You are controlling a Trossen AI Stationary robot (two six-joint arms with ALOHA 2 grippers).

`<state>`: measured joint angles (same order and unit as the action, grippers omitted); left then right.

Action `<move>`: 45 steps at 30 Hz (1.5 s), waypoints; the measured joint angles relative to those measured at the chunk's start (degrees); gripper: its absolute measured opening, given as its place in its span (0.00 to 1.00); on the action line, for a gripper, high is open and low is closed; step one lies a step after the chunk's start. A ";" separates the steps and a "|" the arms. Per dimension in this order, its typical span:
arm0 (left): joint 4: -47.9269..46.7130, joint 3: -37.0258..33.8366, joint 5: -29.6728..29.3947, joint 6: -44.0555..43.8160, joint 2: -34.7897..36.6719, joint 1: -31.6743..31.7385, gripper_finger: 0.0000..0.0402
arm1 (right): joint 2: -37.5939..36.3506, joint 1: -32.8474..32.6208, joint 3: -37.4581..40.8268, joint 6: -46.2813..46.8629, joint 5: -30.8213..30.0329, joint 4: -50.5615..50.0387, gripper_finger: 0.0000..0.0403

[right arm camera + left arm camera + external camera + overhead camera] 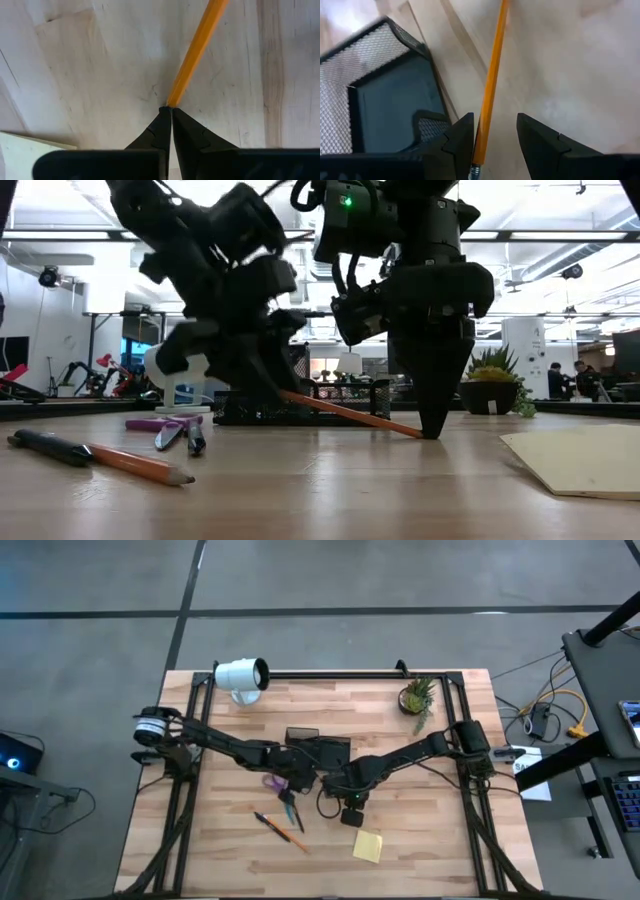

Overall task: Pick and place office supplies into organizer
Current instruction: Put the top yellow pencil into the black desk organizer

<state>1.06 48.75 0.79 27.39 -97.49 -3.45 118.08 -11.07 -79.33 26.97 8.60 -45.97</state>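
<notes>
Near the middle of the worktop (pixel 230 860), both arms meet over one orange pencil (pixel 345 413). The overhead camera hides this pencil under the arms; only the table-height camera shows it whole, slanting down from the left gripper (pixel 262 385) to the tip of the right gripper (pixel 433 428), which points straight down at the wood. The right wrist camera shows the right gripper's fingers (pixel 155 135) pressed together with the pencil's lower end (pixel 196 52) just at their tips, so it does not pinch that end. The left wrist camera shows the left gripper (pixel 495 137) with its fingers (pixel 462 137) parted and the pencil (pixel 490 85) running between them, lying against one finger and clear of the other; it is not clamped. That same camera shows the black mesh organizer (pixel 375 95) just beside the pencil, one low compartment open to view. From above, the organizer (pixel 318 749) sits at the centre, toward the back edge, partly covered by the arms. In front of it lie the purple-handled scissors (pixel 283 796), then an orange pencil and dark pen (pixel 279 829) side by side nearer the front edge, and the yellow sticky-note pad (pixel 367 846) to their right. A white lamp (pixel 242 676) and a small potted plant (pixel 417 697) stand along the back edge
</notes>
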 joint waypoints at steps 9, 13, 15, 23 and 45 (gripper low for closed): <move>0.08 0.13 -4.17 0.92 -1.48 0.11 0.33 | 0.02 -0.02 0.02 -0.64 0.07 0.03 0.02; -0.20 0.16 -4.17 0.42 -1.01 0.13 0.33 | 0.02 -0.02 0.04 -0.66 0.15 0.09 0.02; -0.43 0.28 -4.17 0.40 -1.01 0.13 0.30 | 0.02 -0.02 0.06 -0.66 0.17 0.13 0.02; -0.93 0.35 -3.85 1.52 -1.05 0.13 0.06 | -0.23 -0.02 0.09 -0.66 0.04 0.32 0.02; -26.46 10.83 -13.63 1.80 13.80 -2.09 0.03 | -9.02 -8.88 0.28 12.64 -6.63 -6.49 0.02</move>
<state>-25.40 59.59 -12.84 29.19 -83.69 -5.53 109.06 -19.95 -79.05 39.61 1.97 -52.46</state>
